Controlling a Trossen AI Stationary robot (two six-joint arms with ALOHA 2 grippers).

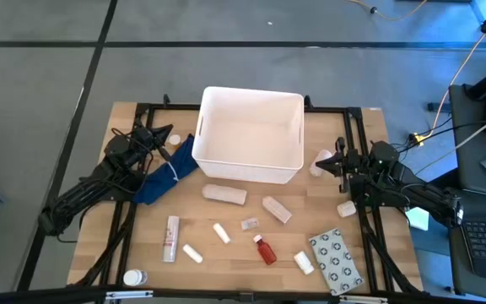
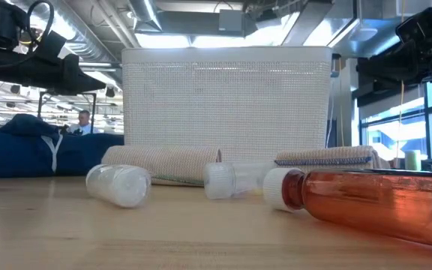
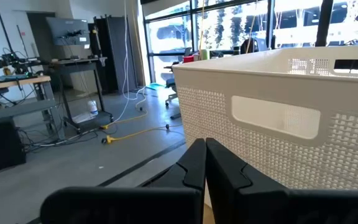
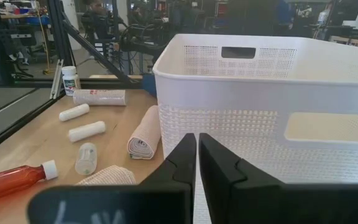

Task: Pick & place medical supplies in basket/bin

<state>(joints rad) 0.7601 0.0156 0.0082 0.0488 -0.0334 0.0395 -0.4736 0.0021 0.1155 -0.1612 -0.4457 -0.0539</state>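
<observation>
The basket (image 1: 251,135) stands at the table's (image 1: 142,245) back, supplies (image 1: 264,250) scattered before it, cloth (image 1: 163,177) at its left.

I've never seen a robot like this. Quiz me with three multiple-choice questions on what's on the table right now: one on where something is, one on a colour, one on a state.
1. Where does the blue cloth lie?
A. inside the tub
B. beside the tub, on the left arm's side
C. by the patterned packet

2. What colour is the small bottle with the white cap, lying near the table's front edge?
A. red
B. green
C. black

3. How is the white tub now?
A. tipped over
B. full
C. upright and empty

Answers:
1 B: in the high view the cloth touches the tub's wall nearest the left gripper.
2 A: its body is red.
3 C: the high view shows its bare white floor.
</observation>
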